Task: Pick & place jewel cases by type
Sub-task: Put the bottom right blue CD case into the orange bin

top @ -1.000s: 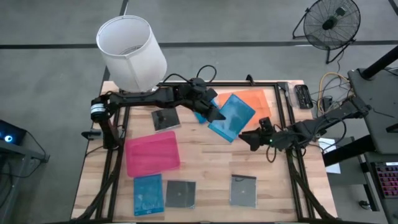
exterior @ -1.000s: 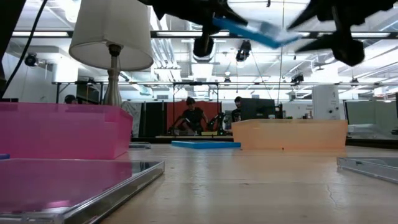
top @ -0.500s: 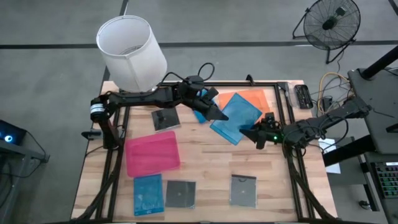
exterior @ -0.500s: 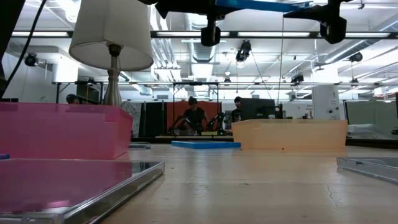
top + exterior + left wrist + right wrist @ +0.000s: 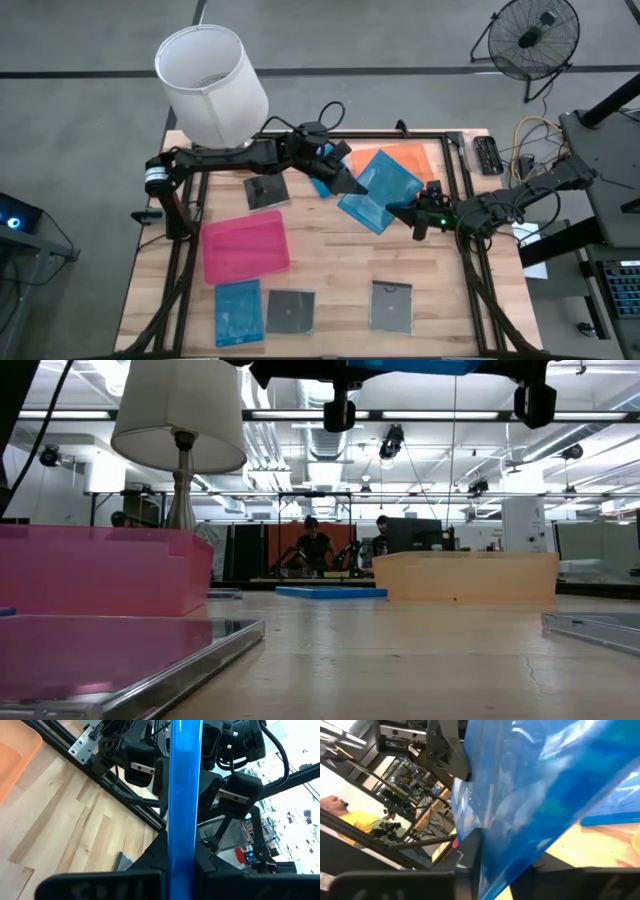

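At the upper centre of the high view, above the table, a blue jewel case hangs between both arms: left gripper jaws clamped on one edge, right gripper jaws closing on the opposite corner.

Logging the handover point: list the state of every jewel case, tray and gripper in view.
Lifted blue jewel case: in the air, tilted, partly over the orange tray.
Left gripper: shut on the lifted blue jewel case.
Right gripper: at that case's corner.
Front blue jewel case: flat on the table.
Dark jewel cases: flat on the table.
Pink tray: empty.
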You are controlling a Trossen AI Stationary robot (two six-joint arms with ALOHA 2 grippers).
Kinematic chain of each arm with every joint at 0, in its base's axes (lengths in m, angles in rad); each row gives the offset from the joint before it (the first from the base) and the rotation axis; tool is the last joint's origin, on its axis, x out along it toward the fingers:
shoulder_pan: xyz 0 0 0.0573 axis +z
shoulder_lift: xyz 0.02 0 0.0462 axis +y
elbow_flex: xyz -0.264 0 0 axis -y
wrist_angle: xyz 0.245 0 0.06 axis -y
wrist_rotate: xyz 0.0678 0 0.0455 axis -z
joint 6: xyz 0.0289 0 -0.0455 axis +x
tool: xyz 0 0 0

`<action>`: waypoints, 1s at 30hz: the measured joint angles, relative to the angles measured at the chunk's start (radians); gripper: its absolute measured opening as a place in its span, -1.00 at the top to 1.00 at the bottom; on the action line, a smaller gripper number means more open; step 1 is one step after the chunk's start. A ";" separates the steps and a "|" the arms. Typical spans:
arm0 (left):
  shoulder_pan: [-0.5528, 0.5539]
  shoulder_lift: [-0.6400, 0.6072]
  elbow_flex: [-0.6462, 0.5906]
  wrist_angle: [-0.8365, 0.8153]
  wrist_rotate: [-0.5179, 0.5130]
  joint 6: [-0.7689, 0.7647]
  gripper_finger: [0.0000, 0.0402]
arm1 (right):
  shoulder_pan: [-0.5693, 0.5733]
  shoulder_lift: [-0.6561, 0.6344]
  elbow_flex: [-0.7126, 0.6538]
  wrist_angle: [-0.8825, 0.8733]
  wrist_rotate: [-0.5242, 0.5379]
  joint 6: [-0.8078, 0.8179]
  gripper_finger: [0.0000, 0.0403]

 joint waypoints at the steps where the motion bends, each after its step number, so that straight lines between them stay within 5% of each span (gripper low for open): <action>1: 0.000 0.000 0.000 0.000 0.000 0.001 0.97 | 0.000 0.000 0.000 0.002 -0.002 -0.002 0.75; 9: 0.004 0.000 -0.003 0.070 -0.005 -0.011 0.77 | 0.000 -0.002 0.002 0.018 -0.001 -0.019 0.83; 15: 0.036 -0.005 -0.003 0.176 -0.006 -0.030 0.44 | 0.000 -0.008 0.002 0.015 -0.001 -0.041 0.83; 23: 0.117 -0.057 0.000 0.028 0.002 -0.004 0.08 | -0.001 -0.063 0.000 0.005 0.025 -0.095 0.83; 30: 0.139 -0.121 -0.001 0.021 -0.005 0.019 0.06 | -0.008 -0.088 0.000 -0.063 0.264 0.120 0.83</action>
